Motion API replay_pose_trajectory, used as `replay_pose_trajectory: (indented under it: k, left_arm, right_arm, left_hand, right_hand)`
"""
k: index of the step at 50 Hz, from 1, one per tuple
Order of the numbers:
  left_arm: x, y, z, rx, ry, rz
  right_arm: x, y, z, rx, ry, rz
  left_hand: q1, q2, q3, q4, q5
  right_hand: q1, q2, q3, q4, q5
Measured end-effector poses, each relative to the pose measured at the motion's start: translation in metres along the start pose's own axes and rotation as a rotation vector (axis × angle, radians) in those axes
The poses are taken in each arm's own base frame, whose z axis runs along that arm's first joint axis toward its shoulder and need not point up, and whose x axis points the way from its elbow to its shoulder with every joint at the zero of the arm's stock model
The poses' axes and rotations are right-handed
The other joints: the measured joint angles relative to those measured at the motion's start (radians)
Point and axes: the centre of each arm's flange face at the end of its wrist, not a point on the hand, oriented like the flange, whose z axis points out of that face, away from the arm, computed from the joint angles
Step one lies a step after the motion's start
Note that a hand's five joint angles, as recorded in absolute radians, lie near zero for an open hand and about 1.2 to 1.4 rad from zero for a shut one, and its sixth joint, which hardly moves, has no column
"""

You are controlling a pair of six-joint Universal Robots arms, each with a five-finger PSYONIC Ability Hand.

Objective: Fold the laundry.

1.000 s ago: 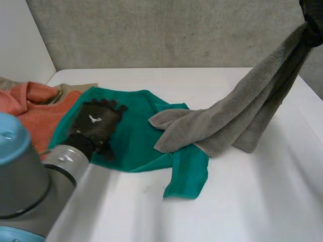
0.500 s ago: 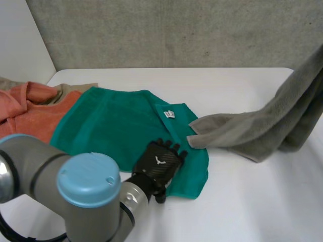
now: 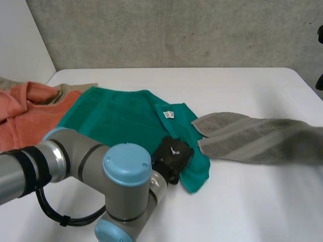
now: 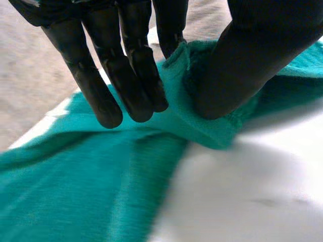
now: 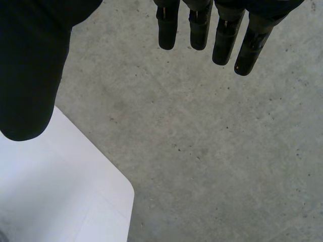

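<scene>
Left hand (image 3: 172,154) is on the green towel (image 3: 118,118), down at its near right corner, on the edge closest to the robot. In the left wrist view the left hand (image 4: 126,75) has a raised fold of the green towel (image 4: 91,191) pinched between fingers (image 4: 108,101) and thumb (image 4: 242,65), so it's clamped on cloth. The fold is bunched up off the table (image 4: 252,191), and the rest of the towel runs flat out from under the fingertips. The towel is otherwise spread mid-table (image 3: 242,201), with a small white tag (image 3: 169,114) showing near its right edge, just beyond the hand. The left arm (image 3: 121,186) crosses the near side of the table to reach it. The grey towel (image 3: 252,138) lies flat to the right, and its left end meets the green towel's right edge; can't tell if they overlap. The orange cloth (image 3: 30,108) is heaped at the table's left, touching the green towel's left side. Right hand (image 5: 199,25): fingers straight, thumb (image 5: 30,65) held well apart, holding nothing, out past the table (image 5: 50,191) corner over the grey floor (image 5: 212,151).
</scene>
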Motion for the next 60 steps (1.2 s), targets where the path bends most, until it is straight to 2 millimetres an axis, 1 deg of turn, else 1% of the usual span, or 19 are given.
replay_pose_trajectory:
  k: [2,3,4,5,11,12,14,15,16,19,22,31,36,37,38,40,45,51,60]
  left_arm:
    - [-0.003,-0.001,0.001,0.003,-0.013,-0.002]
    - [-0.035,-0.013,0.008,0.030,-0.138,-0.019]
    - [-0.035,-0.013,0.008,0.030,-0.138,-0.019]
    - [-0.075,-0.026,0.011,0.059,-0.279,-0.038]
    - [-0.231,-0.063,-0.009,0.166,-0.754,-0.066]
    - [-0.231,-0.063,-0.009,0.166,-0.754,-0.066]
    - [-0.300,-0.074,-0.034,0.210,-0.965,-0.048]
    - [-0.317,-0.076,-0.042,0.220,-1.017,-0.039]
    - [-0.340,-0.077,-0.054,0.234,-1.089,-0.021]
    - [-0.361,-0.076,-0.065,0.242,-1.148,0.004]
    - [-0.356,-0.068,-0.063,0.226,-1.124,0.017]
    - [-0.283,-0.060,-0.036,0.199,-0.901,0.013]
    - [-0.218,-0.066,-0.019,0.213,-0.709,0.018]
    - [-0.218,-0.066,-0.019,0.213,-0.709,0.018]
    - [-0.202,-0.067,-0.015,0.214,-0.657,0.022]
    - [-0.168,-0.060,-0.008,0.194,-0.532,0.033]
    - [-0.120,-0.036,0.000,0.093,-0.347,0.045]
    - [-0.103,-0.009,0.005,-0.025,-0.281,0.044]
    - [-0.137,0.034,0.027,-0.127,-0.386,0.043]
  right_arm:
    - [0.000,0.000,0.000,-0.001,-0.001,0.000]
    - [-0.001,0.002,0.001,-0.006,-0.004,0.000]
    - [-0.001,0.002,0.001,-0.006,-0.004,0.000]
    - [-0.002,0.003,0.001,-0.009,-0.007,0.000]
    - [-0.007,0.003,0.001,-0.009,-0.020,0.001]
    - [-0.007,0.003,0.001,-0.009,-0.020,0.001]
    - [-0.010,0.001,-0.001,-0.003,-0.031,0.001]
    - [-0.012,0.001,-0.002,-0.001,-0.035,0.001]
    - [-0.014,-0.001,-0.003,0.002,-0.042,0.000]
    - [-0.018,-0.003,-0.004,0.008,-0.051,-0.003]
    - [-0.021,-0.005,-0.006,0.012,-0.063,-0.007]
    - [-0.027,-0.004,-0.009,0.006,-0.082,-0.012]
    - [-0.029,-0.002,-0.009,-0.002,-0.092,-0.017]
    - [-0.029,-0.002,-0.009,-0.002,-0.092,-0.017]
    - [-0.030,-0.001,-0.010,-0.009,-0.098,-0.023]
    - [-0.033,0.004,-0.010,-0.033,-0.116,-0.041]
    - [-0.037,0.012,-0.011,-0.071,-0.142,-0.064]
    - [-0.040,0.017,-0.010,-0.088,-0.153,-0.071]
    - [-0.046,0.025,-0.008,-0.109,-0.170,-0.072]
  left_hand:
    - [0.000,0.000,0.000,0.000,0.000]
    - [0.000,0.001,0.001,0.003,0.000]
    - [0.000,0.001,0.001,0.003,0.000]
    - [0.000,0.002,0.002,0.003,0.000]
    - [0.000,0.002,0.002,0.003,0.000]
    - [0.000,0.002,0.002,0.003,0.000]
    - [0.000,0.003,0.002,0.003,0.000]
    - [0.000,0.003,0.002,0.003,0.000]
    - [-0.207,-0.203,-0.198,-0.204,-0.168]
    - [-0.721,-0.648,-0.635,-0.649,-0.601]
    - [-0.964,-0.966,-0.955,-0.971,-0.904]
    - [-0.964,-0.990,-0.975,-0.993,-0.920]
    - [-0.964,-0.990,-0.976,-0.993,-0.920]
    - [-0.964,-0.990,-0.976,-0.993,-0.920]
    - [-0.964,-0.990,-0.976,-0.993,-0.920]
    - [-0.962,-0.990,-0.975,-0.993,-0.920]
    - [-0.960,-0.987,-0.974,-0.990,-0.920]
    - [-0.885,-0.932,-0.928,-0.935,-0.882]
    - [-0.851,-0.893,-0.889,-0.892,-0.838]
  right_hand:
    - [0.000,0.000,0.000,0.000,0.000]
    - [0.000,0.001,0.000,0.000,0.000]
    - [0.000,0.001,0.000,0.000,0.000]
    - [0.000,0.002,0.000,0.000,0.000]
    - [0.000,0.002,0.000,0.000,0.000]
    - [0.000,0.002,0.000,0.000,0.000]
    - [0.000,0.002,0.000,0.000,0.000]
    - [0.000,0.002,0.000,0.000,0.000]
    - [0.000,0.002,0.000,0.000,0.000]
    - [0.000,0.002,0.000,0.000,0.000]
    - [0.000,0.002,0.000,0.000,0.000]
    - [0.000,0.002,0.000,0.000,0.000]
    - [0.000,0.002,0.000,0.000,0.000]
    - [0.000,0.002,0.000,0.000,0.000]
    - [0.000,0.002,0.000,0.000,0.000]
    - [0.000,0.002,0.000,0.000,0.000]
    - [0.000,0.002,0.000,0.000,0.000]
    - [0.000,0.002,0.000,0.000,0.000]
    - [0.000,0.002,0.000,0.000,0.000]
